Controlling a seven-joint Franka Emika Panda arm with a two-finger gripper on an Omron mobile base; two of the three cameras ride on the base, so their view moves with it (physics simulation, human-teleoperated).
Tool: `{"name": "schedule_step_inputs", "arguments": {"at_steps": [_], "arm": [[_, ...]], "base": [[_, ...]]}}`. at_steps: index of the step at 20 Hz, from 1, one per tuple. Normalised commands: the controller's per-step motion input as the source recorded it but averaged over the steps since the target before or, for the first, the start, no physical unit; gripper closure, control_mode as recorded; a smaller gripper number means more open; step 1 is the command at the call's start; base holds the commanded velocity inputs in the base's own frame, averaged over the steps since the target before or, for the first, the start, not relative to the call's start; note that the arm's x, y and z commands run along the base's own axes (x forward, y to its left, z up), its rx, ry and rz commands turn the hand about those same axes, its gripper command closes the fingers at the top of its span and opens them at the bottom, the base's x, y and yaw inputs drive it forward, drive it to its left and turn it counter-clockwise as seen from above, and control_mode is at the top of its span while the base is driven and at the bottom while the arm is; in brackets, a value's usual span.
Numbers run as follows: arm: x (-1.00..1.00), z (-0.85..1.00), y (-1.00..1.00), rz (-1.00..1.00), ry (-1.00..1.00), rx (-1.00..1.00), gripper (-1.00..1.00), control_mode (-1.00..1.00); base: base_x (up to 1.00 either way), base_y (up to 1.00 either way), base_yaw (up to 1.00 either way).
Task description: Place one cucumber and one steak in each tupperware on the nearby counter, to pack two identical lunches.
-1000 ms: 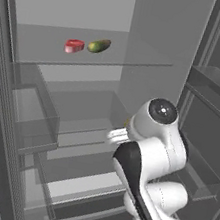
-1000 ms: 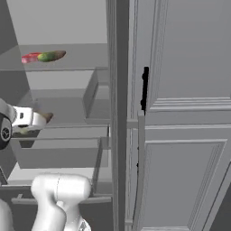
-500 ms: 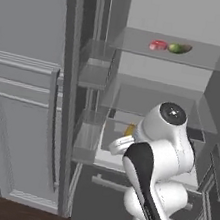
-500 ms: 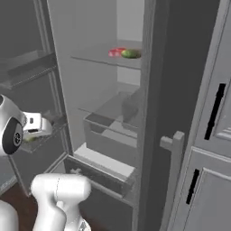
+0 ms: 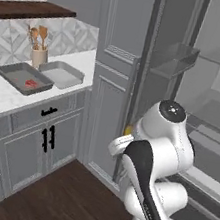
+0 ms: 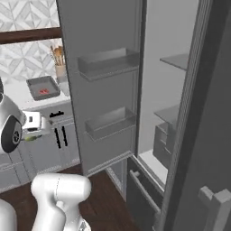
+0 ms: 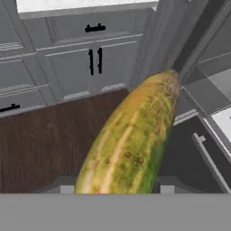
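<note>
One cucumber (image 7: pixel 131 140) clamped in the gripper (image 7: pixel 116 189), above open floor (image 7: pixel 45 144) facing counter (image 5: pixel 8 96) cabinets.

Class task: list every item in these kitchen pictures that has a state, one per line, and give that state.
Yellow-green cucumber: held in the tool.
Tool: shut on the cucumber.
Tall grey fridge door: open.
Dark grey tupperware tray: holds one red steak.
Lighter grey tupperware tray: empty.
Grey cabinet doors: closed.
</note>
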Motion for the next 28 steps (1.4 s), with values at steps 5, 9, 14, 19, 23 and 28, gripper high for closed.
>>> {"name": "schedule_step_inputs", "arguments": {"at_steps": [5, 9, 14, 19, 23, 28], "arm": [[0.0, 0.0, 0.0, 0.0, 0.0, 0.0, 1.0, 1.0], [0.0, 0.0, 0.0, 0.0, 0.0, 0.0, 1.0, 1.0], [0.0, 0.0, 0.0, 0.0, 0.0, 0.0, 1.0, 1.0], [0.0, 0.0, 0.0, 0.0, 0.0, 0.0, 1.0, 1.0], [0.0, 0.0, 0.0, 0.0, 0.0, 0.0, 1.0, 1.0], [0.0, 0.0, 0.0, 0.0, 0.0, 0.0, 1.0, 1.0]], "base": [[0.09, 0.44, 0.82], [0.99, 0.24, 0.24], [1.0, 0.0, -0.1], [1.0, 0.0, -0.24], [1.0, 0.04, -0.25], [1.0, -0.04, -0.22]]}}
